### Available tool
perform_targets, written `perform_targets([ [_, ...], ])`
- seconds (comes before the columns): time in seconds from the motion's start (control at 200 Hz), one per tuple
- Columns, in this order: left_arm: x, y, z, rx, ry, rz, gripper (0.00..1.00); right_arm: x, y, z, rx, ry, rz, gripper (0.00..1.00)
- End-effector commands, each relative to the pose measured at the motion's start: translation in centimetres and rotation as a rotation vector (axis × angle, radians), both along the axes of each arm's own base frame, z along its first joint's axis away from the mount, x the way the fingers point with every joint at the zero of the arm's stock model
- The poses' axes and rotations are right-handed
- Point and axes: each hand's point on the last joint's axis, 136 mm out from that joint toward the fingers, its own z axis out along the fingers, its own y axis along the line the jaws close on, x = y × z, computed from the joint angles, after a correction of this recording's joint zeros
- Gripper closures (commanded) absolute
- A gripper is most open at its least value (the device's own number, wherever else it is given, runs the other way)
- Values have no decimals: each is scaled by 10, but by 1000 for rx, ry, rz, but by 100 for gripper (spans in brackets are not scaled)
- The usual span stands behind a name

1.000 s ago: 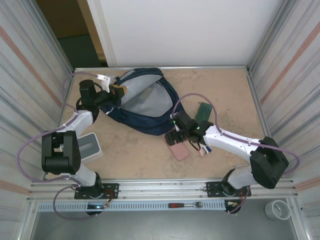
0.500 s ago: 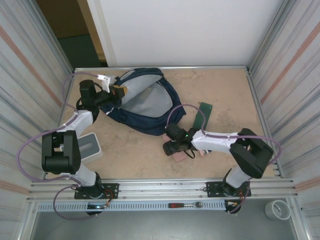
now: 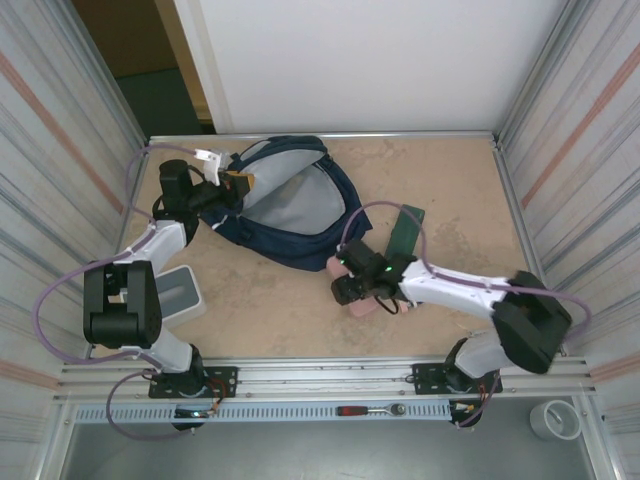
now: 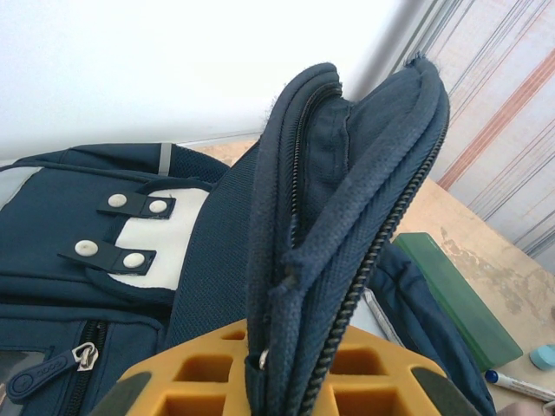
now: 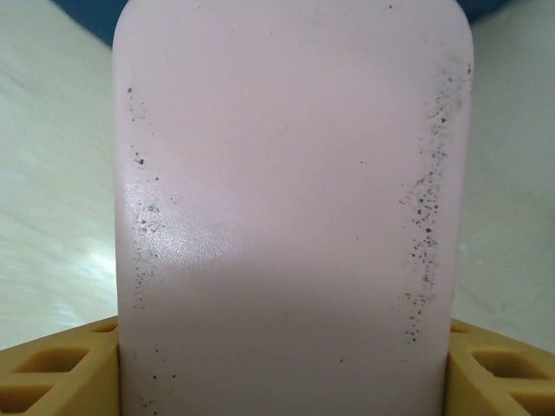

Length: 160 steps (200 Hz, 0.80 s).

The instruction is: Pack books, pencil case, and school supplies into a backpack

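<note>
Your cell, as you had it:
- One mottled beige surface (image 3: 450, 180), bordered at the near edge by an aluminium rail (image 3: 300, 373).
- Back: a plain white panel (image 3: 370, 60), softly and evenly lit.
- Sides: a striped left wall (image 3: 50, 130) and a matching right wall (image 3: 590, 120), each with a faint reddish stripe.
- Far left corner: a dark opening (image 3: 150, 95).
- Grey ledge below the rail: a ratchet wrench (image 3: 370, 409) and a roll of tape (image 3: 555, 420).
</note>
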Motion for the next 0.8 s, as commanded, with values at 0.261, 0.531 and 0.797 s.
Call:
perform_targets([
  [0.261, -2, -4, 30, -75, -43, -34, 87, 135, 71, 103, 490, 43, -94, 54],
  [0.531, -4, -3, 30, -57, -44, -23, 87, 208, 82, 76, 586, 119, -215, 54],
  [0.797, -3, -11, 28, -74, -24, -60, 88, 234, 116, 51, 629, 154, -245, 54],
])
